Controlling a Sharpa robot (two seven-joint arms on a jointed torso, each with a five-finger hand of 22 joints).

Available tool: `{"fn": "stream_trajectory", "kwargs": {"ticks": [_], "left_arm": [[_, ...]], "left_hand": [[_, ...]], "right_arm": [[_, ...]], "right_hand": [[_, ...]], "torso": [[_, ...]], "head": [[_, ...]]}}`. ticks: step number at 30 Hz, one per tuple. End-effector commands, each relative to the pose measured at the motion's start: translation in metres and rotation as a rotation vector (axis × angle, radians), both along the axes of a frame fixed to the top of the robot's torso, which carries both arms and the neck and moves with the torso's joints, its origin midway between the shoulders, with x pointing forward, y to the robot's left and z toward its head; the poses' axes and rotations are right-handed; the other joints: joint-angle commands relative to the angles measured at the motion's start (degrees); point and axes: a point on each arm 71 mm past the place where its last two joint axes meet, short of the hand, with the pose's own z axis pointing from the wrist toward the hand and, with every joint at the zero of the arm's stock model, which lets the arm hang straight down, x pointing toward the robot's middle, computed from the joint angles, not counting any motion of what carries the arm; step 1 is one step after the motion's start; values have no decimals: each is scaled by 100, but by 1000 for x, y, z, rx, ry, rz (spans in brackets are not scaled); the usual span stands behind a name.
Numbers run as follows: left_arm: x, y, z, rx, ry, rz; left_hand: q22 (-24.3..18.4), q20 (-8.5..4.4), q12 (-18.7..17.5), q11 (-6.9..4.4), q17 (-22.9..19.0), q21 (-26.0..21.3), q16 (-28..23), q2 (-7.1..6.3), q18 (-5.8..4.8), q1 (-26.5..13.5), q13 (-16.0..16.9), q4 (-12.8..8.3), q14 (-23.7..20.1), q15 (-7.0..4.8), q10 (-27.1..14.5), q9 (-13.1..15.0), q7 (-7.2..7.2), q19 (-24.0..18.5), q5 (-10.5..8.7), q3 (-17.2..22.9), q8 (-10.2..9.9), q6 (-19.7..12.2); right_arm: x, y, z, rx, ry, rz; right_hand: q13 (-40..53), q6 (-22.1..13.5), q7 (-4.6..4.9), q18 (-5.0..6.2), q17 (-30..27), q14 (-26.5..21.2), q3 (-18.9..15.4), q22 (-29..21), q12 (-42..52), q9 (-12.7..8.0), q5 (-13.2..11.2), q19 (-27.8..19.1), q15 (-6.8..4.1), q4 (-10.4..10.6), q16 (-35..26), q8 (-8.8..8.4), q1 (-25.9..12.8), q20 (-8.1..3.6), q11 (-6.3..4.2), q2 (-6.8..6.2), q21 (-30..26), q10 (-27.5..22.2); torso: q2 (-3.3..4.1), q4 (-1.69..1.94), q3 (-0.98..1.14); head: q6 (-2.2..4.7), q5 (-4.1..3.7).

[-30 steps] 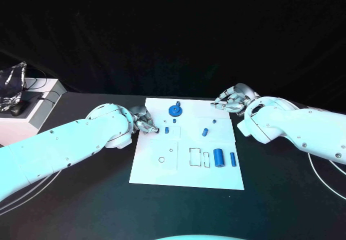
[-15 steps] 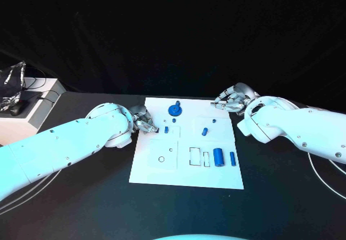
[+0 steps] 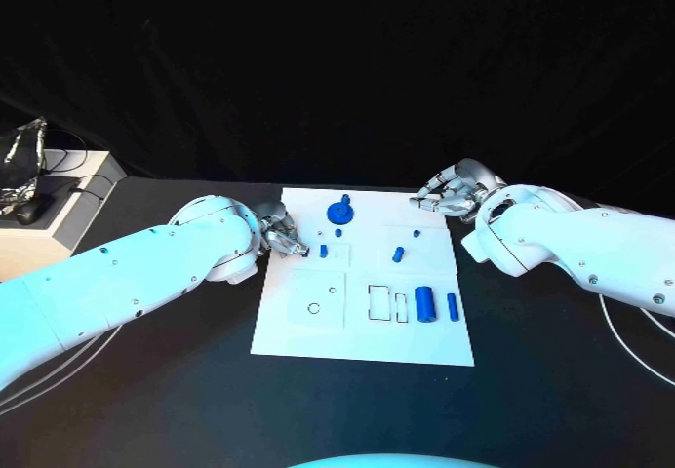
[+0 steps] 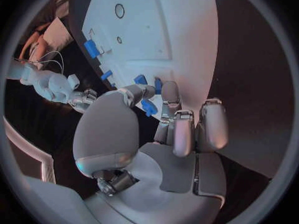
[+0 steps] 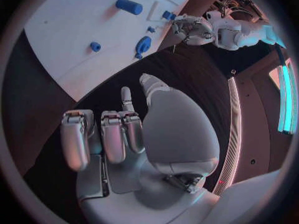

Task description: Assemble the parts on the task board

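A flat white task board (image 3: 363, 322) lies in the middle of the black desk (image 3: 169, 390), and small blue parts sit on it. Near its far edge is a round blue knob part (image 3: 340, 211). A little nearer are a small upright blue peg (image 3: 324, 251) and a short tilted blue peg (image 3: 398, 255). Closer to the robot, a fat blue cylinder (image 3: 423, 300) and a thin blue cylinder (image 3: 453, 306) lie side by side, just beside two empty outlined slots. The silver left hand (image 3: 279, 234) sits at the left edge of the board, close to the upright peg. In the left wrist view, this hand's fingers (image 4: 177, 129) are curled in, and a small blue piece (image 4: 148, 106) shows by the thumb tip, but it is hard to tell if the hand really pinches it. The silver right hand (image 3: 448, 200) hovers over the dark desk just past the far right corner of the board. In the right wrist view its fingers (image 5: 115, 134) are curled in with nothing in them. The white arms hide the desk on both sides. At the far left stands a white box (image 3: 63, 210) with a crinkly silver bag (image 3: 24, 161) and some dark cables on it, too small to make out.
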Motion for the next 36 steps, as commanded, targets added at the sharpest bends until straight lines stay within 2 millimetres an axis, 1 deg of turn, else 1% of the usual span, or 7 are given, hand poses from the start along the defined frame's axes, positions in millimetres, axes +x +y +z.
{"fn": "stream_trajectory", "kwargs": {"ticks": [1, 7, 11, 15, 25, 31, 36], "left_arm": [[-6, -6, -12, 26, 76, -32], [-6, -6, -13, 24, 94, -32], [-6, -7, -14, 21, 99, -30], [-5, -7, -14, 18, 98, -25], [-3, -6, -13, 4, 83, -6], [-3, -7, -13, -5, 80, -4], [-3, -8, -12, -13, 77, -4]], "left_hand": [[-12, -5, -33, -38, 1200, -14, 3, 15, -63, -4, 2, -1115, 511, -18, -5, -4, -23, -34, -25, 1079, -10, 55], [-15, 3, -16, -42, 1217, -27, 7, 21, -64, -76, 44, -1047, 515, -12, 44, 23, -35, -42, -68, 931, -15, 55], [-30, -6, -30, -75, 1216, -57, 6, 47, -63, -220, 55, -857, 515, -30, 98, 76, -92, -51, -90, 614, -24, 26], [-33, -16, -27, -86, 1215, -68, 5, 69, -64, -273, 73, -753, 515, -40, 114, 82, -110, -48, -92, 489, -39, 33], [-39, -28, -29, -102, 1229, -77, 9, 154, -63, -233, 87, -695, 518, -54, 127, 82, -124, -46, -85, 446, -61, 42], [-44, -31, -30, -98, 1226, -82, 8, 141, -62, -228, 90, -691, 518, -55, 126, 84, -119, -48, -98, 418, -67, 39], [-61, -38, -26, -112, 1212, -109, 0, 62, -62, -370, 115, -413, 513, -59, 130, 45, -148, -46, -135, -93, -150, 112]], "right_arm": [[0, 1, 0, -10, -7, 15], [0, 1, 1, -10, -7, 14], [0, 1, 1, -10, -7, 14], [0, 1, 1, -11, -7, 13], [0, 1, 1, -12, -8, 13], [0, 1, 1, -12, -8, 13], [0, 1, 1, -12, -8, 13]], "right_hand": [[1322, -38, -11, 75, 1018, 483, -31, 1194, -5, 6, 26, 397, -26, 6, -38, 31, -30, -24, -46, 29, -33, 401], [1322, -38, -11, 75, 1018, 483, -31, 1194, -5, 6, 26, 397, -26, 6, -38, 31, -30, -24, -46, 29, -33, 401], [1322, -38, -11, 75, 1018, 483, -31, 1194, -5, 6, 26, 397, -26, 6, -38, 31, -30, -24, -46, 29, -33, 401], [1321, -46, -11, 74, 1014, 482, -33, 1195, -5, 27, 27, 399, -27, 6, -41, 34, -29, -26, -46, 27, -33, 401], [1321, -46, -11, 74, 1014, 482, -33, 1195, -5, 27, 27, 399, -27, 6, -41, 34, -29, -26, -46, 27, -33, 401], [1321, -46, -11, 74, 1014, 482, -33, 1195, -5, 27, 27, 399, -27, 6, -41, 34, -29, -26, -46, 27, -33, 401], [1321, -46, -11, 74, 1014, 482, -33, 1195, -5, 27, 27, 399, -27, 6, -41, 34, -29, -26, -46, 27, -33, 401]], "torso": [[-5, 8, 3], [-9, 12, 2], [-9, 10, 2], [-7, 10, -1], [-7, 10, -2], [-6, 9, 1], [-7, 9, 0]], "head": [[-11, -5], [-19, -9], [-22, -5], [-16, 2], [-11, 3], [-14, 7], [-2, 9]]}}
